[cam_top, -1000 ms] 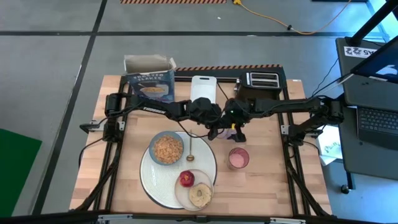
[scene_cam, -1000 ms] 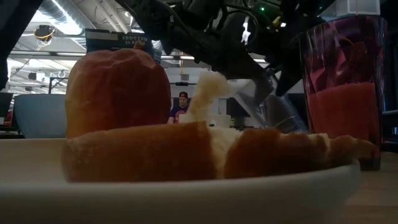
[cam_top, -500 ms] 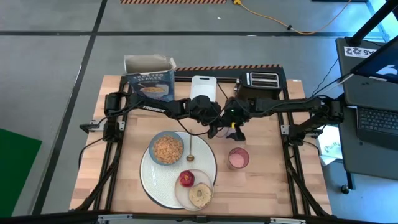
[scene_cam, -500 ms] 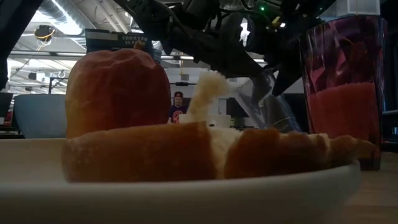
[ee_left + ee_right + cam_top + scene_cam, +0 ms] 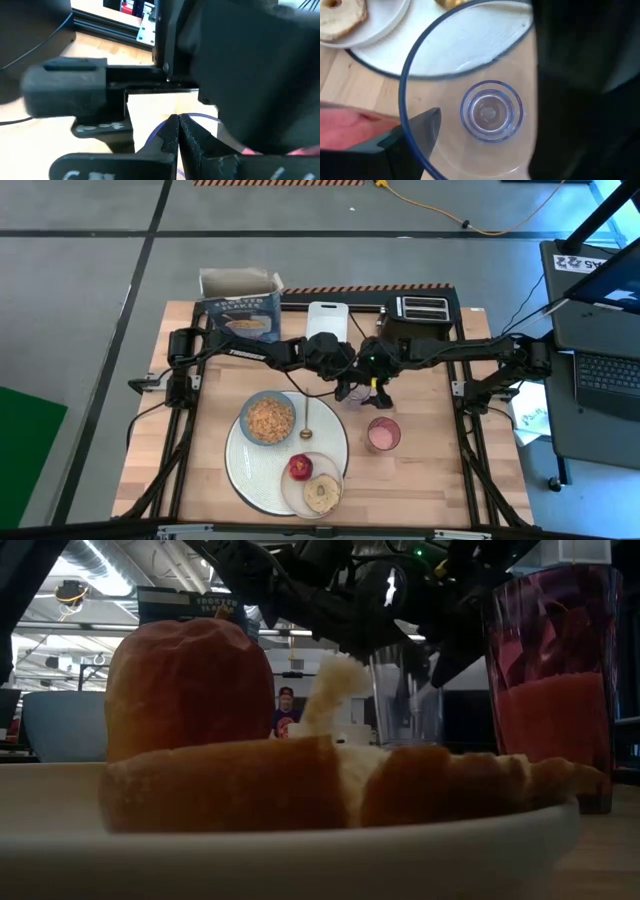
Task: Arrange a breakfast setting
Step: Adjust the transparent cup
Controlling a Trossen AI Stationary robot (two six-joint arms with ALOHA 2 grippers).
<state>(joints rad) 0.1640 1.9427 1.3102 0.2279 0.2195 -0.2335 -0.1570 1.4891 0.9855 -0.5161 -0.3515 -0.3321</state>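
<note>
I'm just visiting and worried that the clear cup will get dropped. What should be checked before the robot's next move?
1. Clear blue-rimmed cup upright: ok.
2. Right hand open, the cup between its fingers: ok.
3. Cup empty, so nothing to spill: ok.
4. Cup's base resting on the wooden table: cannot tell, the toasted bread round hides it.
5. Tinted cup of pink drink standing apart: ok.
6. Left hand, shut, clear of the cup: cannot tell, very close.

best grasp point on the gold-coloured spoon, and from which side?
Judging by its pose, take the gold-coloured spoon from straight above at mid-handle. It lies flat on the big white plate, with the blue bowl close alongside, so a low side approach looks blocked.
</note>
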